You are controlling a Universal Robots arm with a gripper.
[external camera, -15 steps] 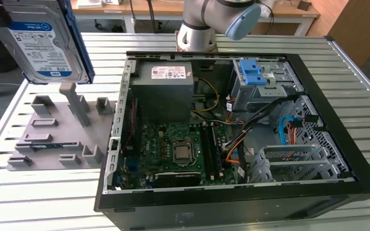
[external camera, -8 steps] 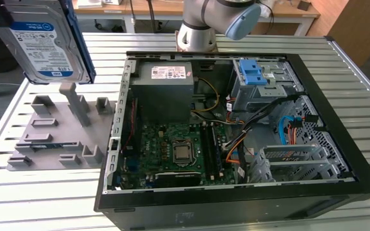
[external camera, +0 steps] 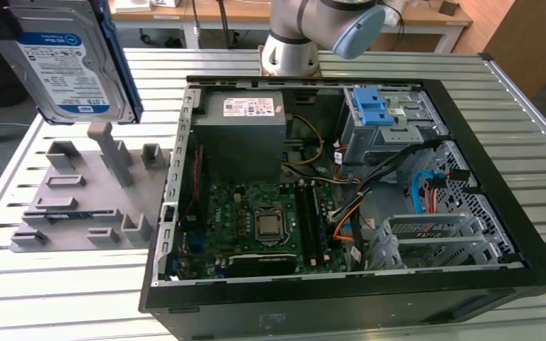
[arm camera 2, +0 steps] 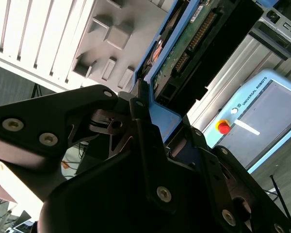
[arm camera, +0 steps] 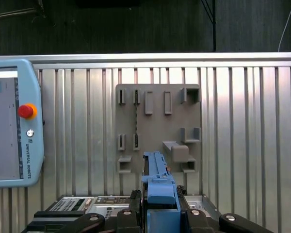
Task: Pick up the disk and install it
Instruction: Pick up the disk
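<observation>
The black two-fingered gripper [arm camera 2: 156, 115] is pinched onto the blue plastic bracket [arm camera: 158, 187] that frames the disk [external camera: 65, 64], a flat silver-grey hard drive with a white-and-blue label. In the second wrist view the fingers [arm camera 2: 138, 109] press on the bracket's end from both sides, and the drive's green circuit-board face runs away from them.

The disk hangs in the air, on edge with its label face upright, above the grey moulded fixture plate [external camera: 74, 206] and not touching it. That plate, with its slots and raised posts, lies on the slatted metal tabletop [external camera: 65, 291] near the edge at the exterior view's left. Just beside it, filling the middle of the tabletop, lies the open black computer case [external camera: 349, 290]. Inside, the grey power-supply box [external camera: 239, 124] sits towards the far wall, and the metal drive cage [external camera: 392, 135] with light-blue tabs [external camera: 372, 106] is in the far corner towards the exterior view's right. A light-blue teach pendant [arm camera: 9, 121] with a red button lies on the tabletop beside the plate.

The step in hand looks like the carry, with the pick done. Since only the bracket's end is gripped, the long drive could swing or twist, so slow, level motion suits it. It also needs height enough to clear the plate's posts and the case's rim.
</observation>
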